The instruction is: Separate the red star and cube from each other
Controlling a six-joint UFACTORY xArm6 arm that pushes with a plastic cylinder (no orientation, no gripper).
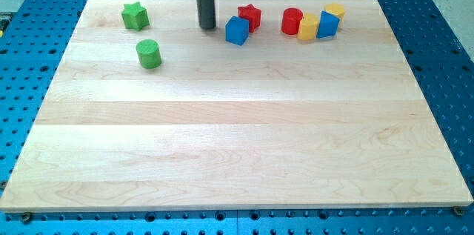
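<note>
A red star (250,15) lies near the view's top, just right of centre. A blue cube (237,30) touches its lower left side. My tip (207,27) stands on the board just left of the blue cube, a small gap apart, and left of the red star. The rod rises straight up out of the view's top.
A red cylinder (292,21), a yellow block (308,28), a blue block (327,24) and another yellow block (335,11) cluster at the top right. A green star (135,16) and a green cylinder (149,53) lie at the top left. The wooden board (237,153) rests on a blue perforated table.
</note>
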